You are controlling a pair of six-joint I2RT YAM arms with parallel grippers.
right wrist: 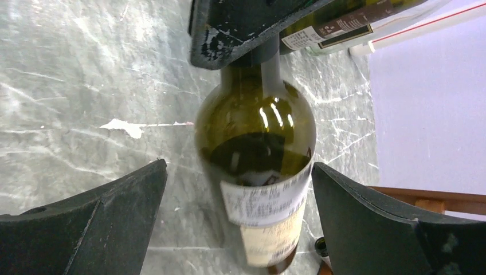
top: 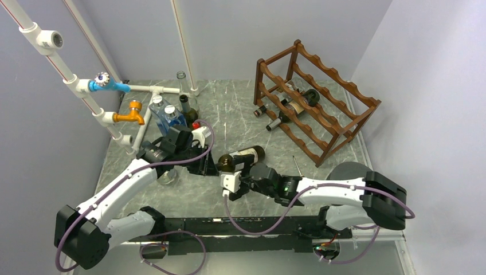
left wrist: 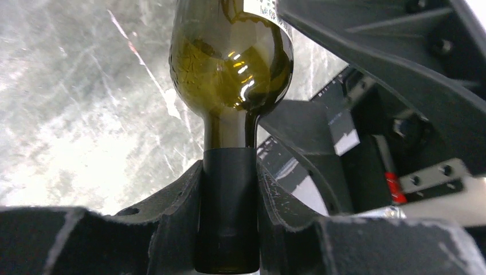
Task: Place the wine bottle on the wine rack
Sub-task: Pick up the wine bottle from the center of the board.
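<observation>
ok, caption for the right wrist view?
Open right gripper straddles the wine bottle while the left gripper clamps its neck.

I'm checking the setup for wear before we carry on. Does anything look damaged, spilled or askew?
The wine rack sits turned at an angle to the edges of the tabletop, not square. There is a white chipped patch in the surface beside the held wine bottle. Nothing looks spilled or broken.

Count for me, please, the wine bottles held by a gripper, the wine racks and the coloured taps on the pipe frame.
wine bottle held by the left gripper: 1
wine rack: 1
Taps: 2, one blue tap and one orange tap
Total: 4
</observation>
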